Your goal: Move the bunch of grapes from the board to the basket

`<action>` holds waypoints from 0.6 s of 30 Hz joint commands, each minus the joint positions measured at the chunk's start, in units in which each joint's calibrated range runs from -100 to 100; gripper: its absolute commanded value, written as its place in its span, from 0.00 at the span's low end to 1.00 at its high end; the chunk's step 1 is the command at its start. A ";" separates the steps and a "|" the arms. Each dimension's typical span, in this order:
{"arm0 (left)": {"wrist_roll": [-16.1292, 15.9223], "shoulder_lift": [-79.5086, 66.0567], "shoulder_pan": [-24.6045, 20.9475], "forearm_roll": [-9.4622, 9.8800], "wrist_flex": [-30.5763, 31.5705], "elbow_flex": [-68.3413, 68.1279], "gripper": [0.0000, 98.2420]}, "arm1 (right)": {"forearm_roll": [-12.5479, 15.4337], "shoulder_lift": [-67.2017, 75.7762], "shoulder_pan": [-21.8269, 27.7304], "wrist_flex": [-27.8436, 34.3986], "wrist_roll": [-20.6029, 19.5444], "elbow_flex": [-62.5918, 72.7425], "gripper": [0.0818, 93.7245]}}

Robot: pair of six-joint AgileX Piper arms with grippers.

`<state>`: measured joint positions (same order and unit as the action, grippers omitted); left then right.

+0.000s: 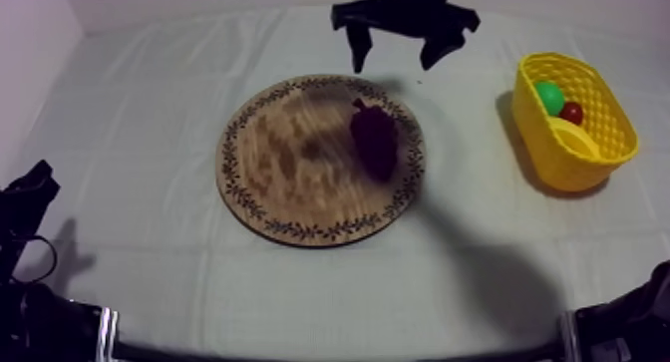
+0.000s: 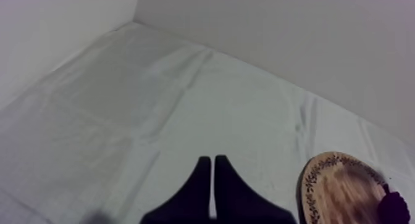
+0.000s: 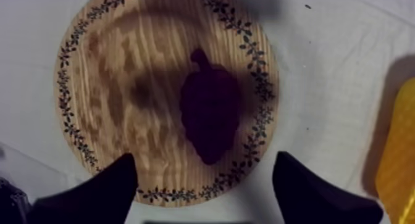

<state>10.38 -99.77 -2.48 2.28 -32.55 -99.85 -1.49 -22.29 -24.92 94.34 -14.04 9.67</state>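
Observation:
A dark purple bunch of grapes (image 1: 375, 139) lies on the right half of the round wooden board (image 1: 289, 162) in the table's middle. My right gripper (image 1: 395, 53) hangs open above the board's far edge, apart from the grapes. From its wrist view the grapes (image 3: 210, 113) sit on the board (image 3: 117, 84) between the spread fingertips (image 3: 117, 177). The yellow basket (image 1: 588, 152) stands at the right with a green fruit (image 1: 548, 95), a small red fruit (image 1: 571, 113) and a yellow one inside. My left gripper (image 2: 213, 161) is shut on nothing, raised at the left away from the board (image 2: 336, 189).
The grey-white cloth (image 1: 140, 137) stretches bare to the left of the board and along the front. The back wall (image 2: 296, 35) rises behind the table. The basket's yellow wall (image 3: 398, 158) lies to the right of the board.

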 commanded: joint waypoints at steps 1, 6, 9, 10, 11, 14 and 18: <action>0.00 0.03 -0.01 -0.01 -0.03 -0.04 0.00 | 0.03 -2.91 -0.05 -0.32 -0.21 0.62 0.67; 0.00 0.03 -0.01 -0.01 -0.03 -0.04 0.00 | -0.10 -7.91 -0.27 -1.33 -0.99 2.39 0.68; 0.00 0.03 -0.01 -0.01 -0.03 -0.04 0.00 | -0.27 -10.55 -0.32 -1.67 -1.30 3.12 0.68; 0.00 0.03 -0.01 -0.01 -0.03 -0.04 0.00 | -0.37 -11.34 -0.33 -1.89 -1.42 3.20 0.68; 0.00 0.03 -0.01 -0.01 -0.03 -0.04 0.00 | -0.45 -12.05 -0.33 -2.09 -1.51 3.19 0.68; 0.00 0.03 -0.01 -0.01 -0.03 -0.04 0.00 | -0.64 -13.91 -0.30 -2.59 -1.85 2.76 0.68; 0.00 0.03 -0.01 -0.01 -0.03 -0.04 0.00 | -0.86 -15.79 -0.39 -3.67 -2.18 1.94 0.68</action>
<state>10.38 -99.77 -2.48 2.28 -32.55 -99.85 -2.25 -37.74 -25.25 90.65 -16.17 11.71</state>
